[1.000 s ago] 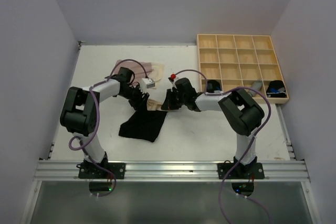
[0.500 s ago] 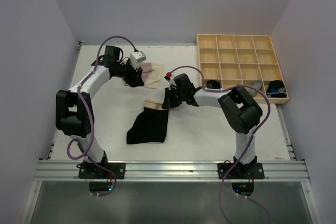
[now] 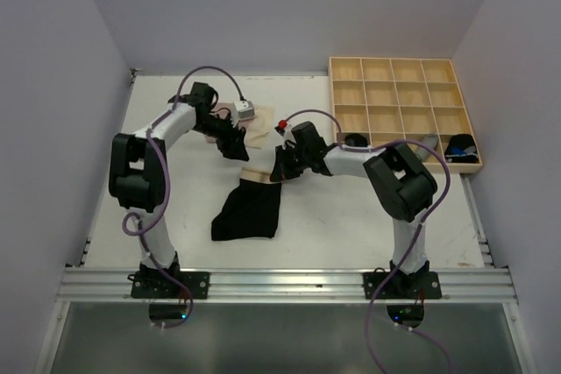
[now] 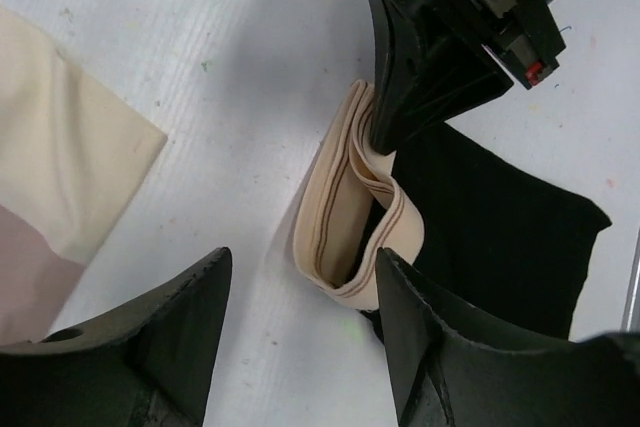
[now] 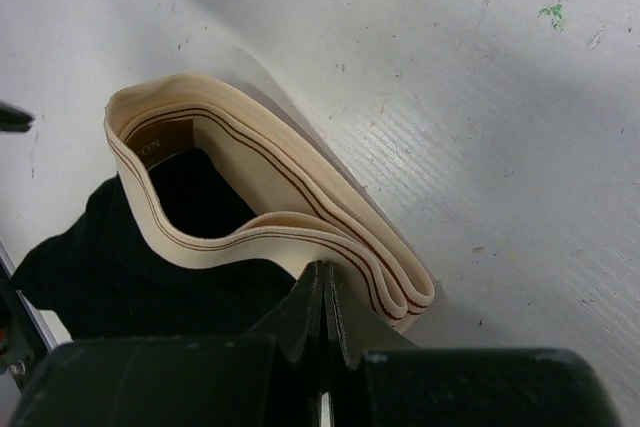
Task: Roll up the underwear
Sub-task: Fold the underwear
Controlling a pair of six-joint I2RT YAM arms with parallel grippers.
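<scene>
The black underwear [image 3: 248, 209] is pinched at its beige waistband [image 5: 250, 207] by the right claw [image 5: 322, 292]. The left claw [image 4: 305, 267] is spread and empty just above the band's loose end, which should be gripped squarely.

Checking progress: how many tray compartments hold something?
3, in the light wooden tray's near row: black bundle far left, grey bundle, black-blue bundle far right. Right arm may hide another.

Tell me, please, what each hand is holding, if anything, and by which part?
The right hand is shut on the black underwear, pinching one end of its beige waistband. The left hand is open and holds nothing.
</scene>
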